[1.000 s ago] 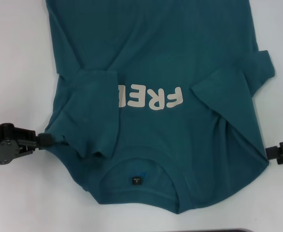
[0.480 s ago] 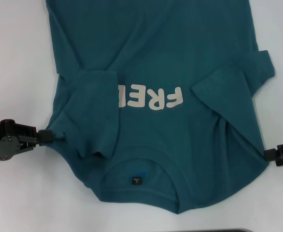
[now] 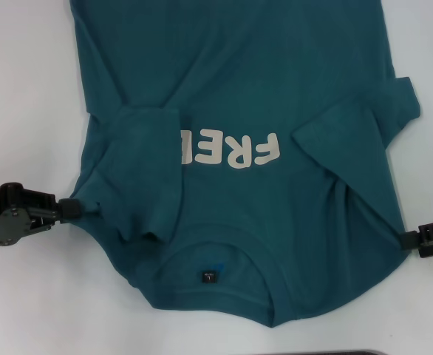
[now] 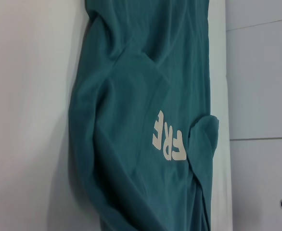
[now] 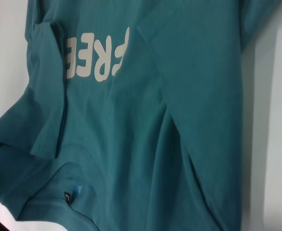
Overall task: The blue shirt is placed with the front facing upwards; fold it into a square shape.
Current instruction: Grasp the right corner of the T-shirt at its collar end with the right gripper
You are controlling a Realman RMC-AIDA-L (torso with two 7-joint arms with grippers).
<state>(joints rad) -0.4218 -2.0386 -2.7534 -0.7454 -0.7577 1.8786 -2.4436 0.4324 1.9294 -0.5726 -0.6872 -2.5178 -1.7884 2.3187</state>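
Fingers of the left gripper [image 3: 74, 209] press together on the left shoulder edge of the blue shirt [image 3: 261, 74], a large dark teal-blue short-sleeved cotton T-shirt, low at the left side of the white bench [image 3: 24, 96]. Across from it, the right gripper [image 3: 406, 238] has its tip against the shirt's right shoulder edge near the bench's right edge; whether its fingers clasp cloth or stand apart cannot be told.

Nearest the bench's front edge lies the rounded collar, with a small dark neck label [image 3: 210, 276] inside it. Just beyond, the left sleeve [image 3: 146, 177] is folded inward over the chest, covering the end of the pale pinkish block letters [image 3: 235, 150], of which "FRE" shows. The right sleeve [image 3: 353, 148] is also turned inward, its flap lying beside the letters, with a fold ridge running down toward the right gripper. Farther off, the wrinkled body of the shirt stretches toward the bench's far edge and out of sight.
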